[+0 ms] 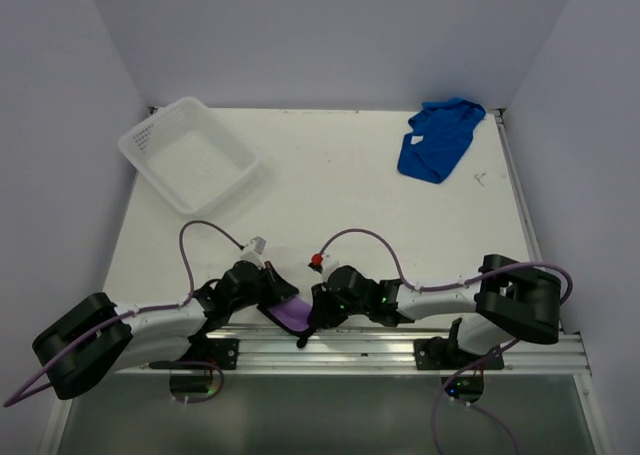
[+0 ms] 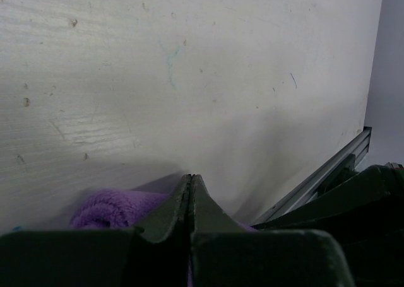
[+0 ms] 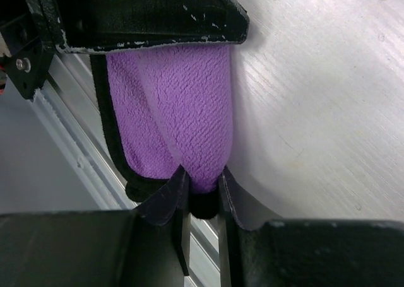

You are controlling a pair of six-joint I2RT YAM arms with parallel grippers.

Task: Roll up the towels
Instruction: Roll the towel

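The purple towel [image 1: 292, 313] lies folded at the table's near edge, stretched between both grippers. My left gripper [image 1: 272, 301] is shut, its fingertips [image 2: 191, 176] pressed together with a sliver of purple cloth [image 2: 107, 210] between and beside them. My right gripper [image 1: 315, 317] pinches the opposite end: its jaws [image 3: 202, 176] are shut on a rolled fold of the purple towel [image 3: 183, 110], whose black hem shows. The left gripper's body [image 3: 145, 16] covers the towel's far end in the right wrist view. The blue towel [image 1: 438, 140] lies crumpled at the far right, away from both arms.
A white plastic basket [image 1: 226, 131] stands at the far left corner. An aluminium rail [image 1: 400, 340] runs along the near edge right under the purple towel. White walls close in the table on three sides.
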